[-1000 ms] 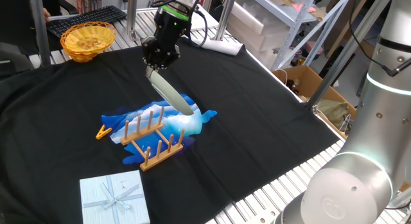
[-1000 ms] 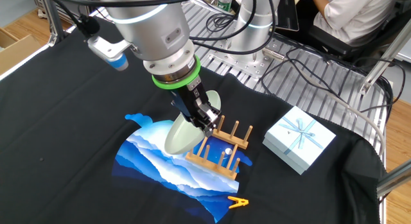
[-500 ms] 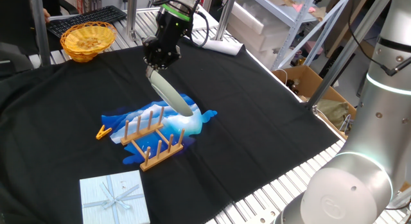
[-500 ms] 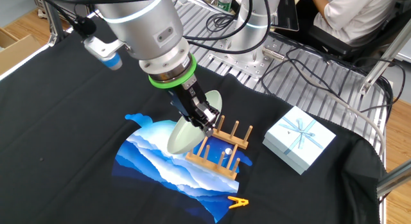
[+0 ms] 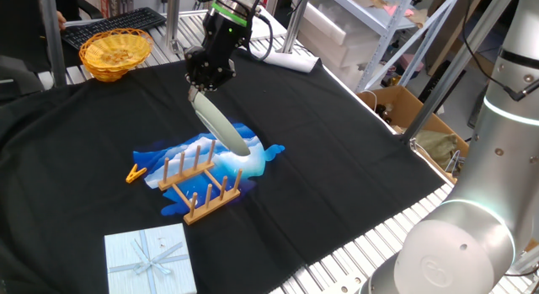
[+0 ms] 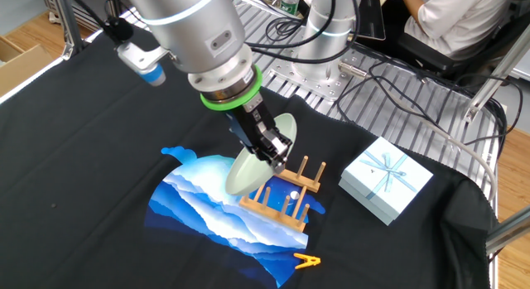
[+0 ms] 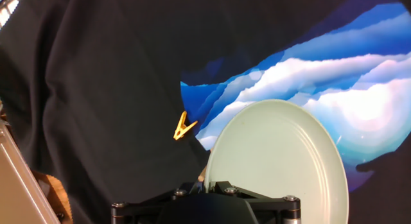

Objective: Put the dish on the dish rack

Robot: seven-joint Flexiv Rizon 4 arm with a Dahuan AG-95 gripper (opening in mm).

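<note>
My gripper (image 5: 202,89) is shut on the rim of the dish (image 5: 220,127), a pale green-white plate held tilted on edge in the air. In the other fixed view the gripper (image 6: 270,146) holds the dish (image 6: 251,169) just above the far left corner of the dish rack (image 6: 286,195). The dish rack (image 5: 200,183), light-brown wood with upright pegs, stands on a blue-and-white cloth (image 5: 253,159). In the hand view the dish (image 7: 276,160) fills the lower right; the rack is almost wholly hidden behind it.
An orange clothespin (image 5: 135,172) lies left of the rack, also in the hand view (image 7: 183,127). A pale gift box (image 5: 152,259) sits at the front left. A yellow wicker basket (image 5: 114,51) stands at the back. The black table cover ends at metal slats (image 5: 354,260).
The gripper with the dish has risen slightly and shifted a little toward the rack. The rack and the other objects have not moved.
</note>
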